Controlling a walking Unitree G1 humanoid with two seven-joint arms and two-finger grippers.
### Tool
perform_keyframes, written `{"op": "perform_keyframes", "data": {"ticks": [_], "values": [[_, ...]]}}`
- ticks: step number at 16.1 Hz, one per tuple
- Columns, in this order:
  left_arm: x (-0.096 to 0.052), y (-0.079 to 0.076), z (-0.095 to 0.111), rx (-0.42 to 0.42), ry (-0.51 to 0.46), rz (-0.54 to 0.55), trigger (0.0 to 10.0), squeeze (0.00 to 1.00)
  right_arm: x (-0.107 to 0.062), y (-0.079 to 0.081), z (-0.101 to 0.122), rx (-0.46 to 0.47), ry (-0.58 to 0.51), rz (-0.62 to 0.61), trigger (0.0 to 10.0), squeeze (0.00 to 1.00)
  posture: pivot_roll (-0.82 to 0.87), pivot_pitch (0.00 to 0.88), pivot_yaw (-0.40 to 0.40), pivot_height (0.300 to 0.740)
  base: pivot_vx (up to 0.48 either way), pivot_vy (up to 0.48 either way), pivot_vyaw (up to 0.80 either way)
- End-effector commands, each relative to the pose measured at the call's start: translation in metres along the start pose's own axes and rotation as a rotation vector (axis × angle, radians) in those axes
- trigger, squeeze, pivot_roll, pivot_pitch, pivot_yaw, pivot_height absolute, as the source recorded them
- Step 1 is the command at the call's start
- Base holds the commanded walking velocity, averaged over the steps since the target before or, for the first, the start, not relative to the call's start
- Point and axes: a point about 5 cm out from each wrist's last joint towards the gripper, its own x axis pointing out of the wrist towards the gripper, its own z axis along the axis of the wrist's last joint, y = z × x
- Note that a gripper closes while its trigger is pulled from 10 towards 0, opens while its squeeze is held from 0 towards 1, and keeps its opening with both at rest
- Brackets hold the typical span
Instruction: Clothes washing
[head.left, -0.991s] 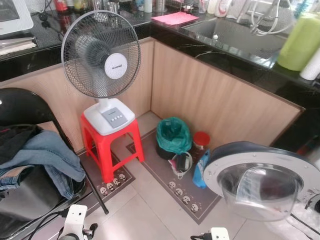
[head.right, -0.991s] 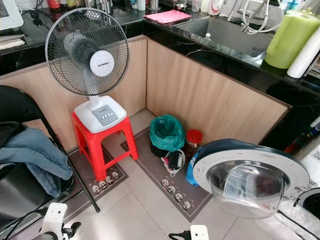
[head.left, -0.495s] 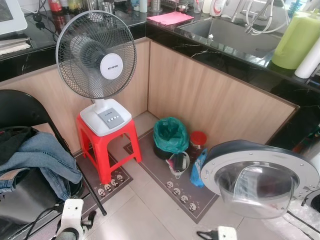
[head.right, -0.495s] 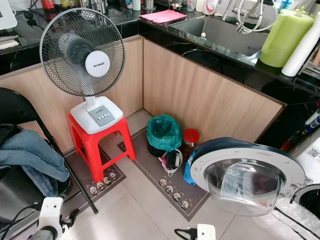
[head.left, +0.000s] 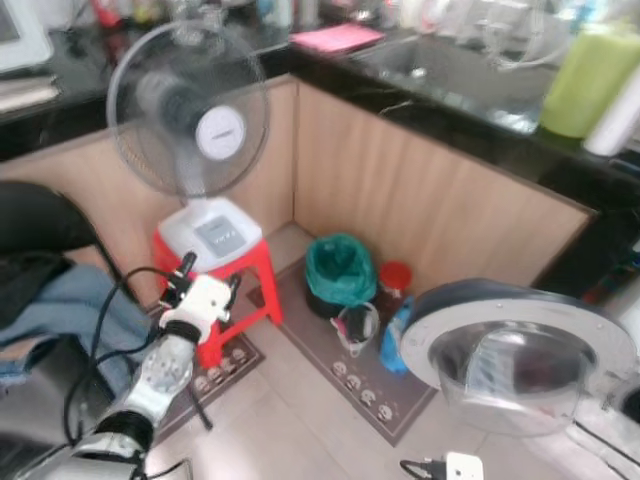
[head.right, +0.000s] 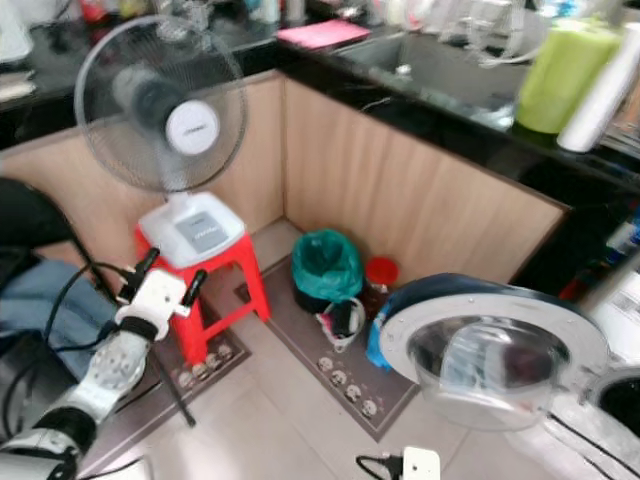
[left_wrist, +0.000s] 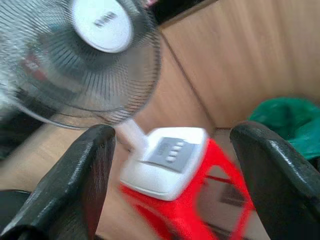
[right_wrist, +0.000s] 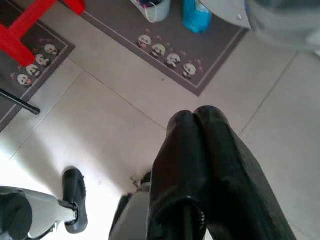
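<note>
Lying heaped on a black chair (head.left: 40, 215) at far left: blue jeans (head.left: 70, 315). Reaching up with fingers spread wide and holding nothing, in front of the red stool (head.left: 245, 285) bearing a white fan (head.left: 190, 110): the left gripper (head.left: 205, 278). Standing open at right of the green bin (head.left: 342, 272): the washer door (head.left: 520, 350). Hanging low over floor tiles, fingers pressed together: the right gripper (right_wrist: 200, 117).

Blue jeans (head.left: 75, 310) – draped on chair; washer door (head.left: 520, 355) open.
</note>
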Motion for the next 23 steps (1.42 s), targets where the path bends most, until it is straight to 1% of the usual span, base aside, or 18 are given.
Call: {"op": "perform_keyframes", "data": {"ticks": [1, 3, 4, 6, 7, 8, 9, 10, 11, 12, 14, 15, 16, 17, 18, 20, 22, 23], "values": [[0.004, 0.001, 0.009, 0.014, -0.055, 0.025, 10.0, 0.0, -0.001, 0.0, 0.001, 0.011, -0.016, -0.001, 10.0, 0.0, 0.19, 0.0, -0.105, 0.74, 0.0, 0.0, 0.0], [0.002, 0.006, 0.01, -0.022, -0.039, 0.096, 10.0, 0.0, -0.001, -0.001, 0.001, 0.001, -0.021, 0.005, 10.0, 0.0, 0.19, 0.0, -0.108, 0.74, 0.0, 0.0, 0.0], [-0.002, 0.011, 0.015, -0.126, -0.048, 0.15, 10.0, 0.0, -0.001, -0.002, 0.001, -0.005, -0.022, 0.006, 10.0, 0.0, 0.19, 0.0, -0.11, 0.74, 0.0, 0.0, 0.0], [-0.022, 0.019, 0.01, -0.159, 0.019, 0.208, 10.0, 0.0, -0.001, -0.003, 0.001, -0.008, -0.022, 0.004, 10.0, 0.0, 0.2, 0.0, -0.114, 0.74, 0.0, 0.0, 0.0], [-0.031, 0.02, 0.019, -0.212, -0.085, 0.197, 10.0, 0.0, -0.001, -0.004, 0.001, -0.014, -0.022, 0.006, 10.0, 0.0, 0.2, 0.0, -0.116, 0.74, 0.0, 0.0, 0.0], [-0.04, 0.016, 0.014, -0.265, -0.055, 0.182, 10.0, 0.0, -0.001, -0.004, 0.001, -0.018, -0.018, 0.01, 10.0, 0.0, 0.21, 0.0, -0.118, 0.74, 0.0, 0.0, 0.0], [-0.042, 0.015, 0.009, -0.289, -0.01, 0.185, 10.0, 0.0, -0.001, -0.004, 0.001, -0.019, -0.017, 0.011, 10.0, 0.0, 0.21, 0.0, -0.119, 0.74, 0.0, 0.0, 0.0], [-0.045, 0.012, -0.006, -0.345, 0.088, 0.185, 10.0, 0.0, -0.001, -0.003, 0.001, -0.021, -0.014, 0.013, 10.0, 0.0, 0.21, 0.0, -0.12, 0.74, 0.0, 0.0, 0.0], [-0.053, 0.001, -0.032, -0.434, 0.255, 0.137, 10.0, 0.0, 0.0, -0.003, 0.001, -0.023, -0.008, 0.017, 10.0, 0.0, 0.21, 0.0, -0.121, 0.74, 0.0, 0.0, 0.0], [-0.062, -0.01, -0.051, -0.474, 0.389, 0.085, 10.0, 0.0, 0.0, -0.002, 0.001, -0.024, -0.001, 0.021, 10.0, 0.0, 0.21, 0.0, -0.123, 0.74, 0.0, 0.0, 0.0], [-0.087, -0.029, -0.08, -0.486, 0.633, 0.006, 10.0, 0.0, 0.001, -0.001, -0.001, -0.052, 0.024, 0.038, 10.0, 0.0, 0.21, 0.0, -0.131, 0.74, 0.0, 0.0, 0.0], [-0.088, -0.03, -0.081, -0.49, 0.637, 0.0, 10.0, 0.0, 0.001, -0.001, -0.001, -0.052, 0.025, 0.038, 10.0, 0.0, 0.21, 0.0, -0.131, 0.74, 0.0, 0.0, 0.0], [-0.099, -0.037, -0.088, -0.463, 0.707, -0.049, 10.0, 0.0, 0.001, -0.001, -0.002, -0.056, 0.036, 0.038, 10.0, 0.0, 0.21, 0.0, -0.131, 0.74, 0.0, 0.0, 0.0], [-0.128, -0.05, -0.102, -0.41, 0.87, -0.127, 10.0, 0.0, 0.001, -0.001, -0.004, -0.064, 0.06, 0.038, 10.0, 0.0, 0.21, 0.0, -0.13, 0.74, 0.0, 0.0, 0.0], [-0.147, -0.055, -0.111, -0.381, 0.978, -0.164, 10.0, 0.0, 0.001, -0.001, -0.005, -0.07, 0.078, 0.037, 10.0, 0.0, 0.21, 0.0, -0.131, 0.74, 0.0, 0.0, 0.0], [-0.172, -0.06, -0.12, -0.367, 1.107, -0.191, 10.0, 0.0, 0.001, -0.001, -0.008, -0.087, 0.108, 0.034, 10.0, 0.0, 0.2, 0.0, -0.131, 0.74, 0.0, 0.0, 0.0], [-0.186, -0.065, -0.123, -0.365, 1.192, -0.189, 10.0, 0.0, 0.001, -0.002, -0.011, -0.087, 0.147, 0.026, 10.0, 0.0, 0.2, 0.0, -0.132, 0.74, 0.0, 0.0, 0.0], [-0.184, -0.068, -0.122, -0.367, 1.189, -0.2, 10.0, 0.0, 0.0, -0.002, -0.013, -0.091, 0.17, 0.014, 10.0, 0.0, 0.19, 0.0, -0.127, 0.74, 0.0, 0.0, 0.0]]}}
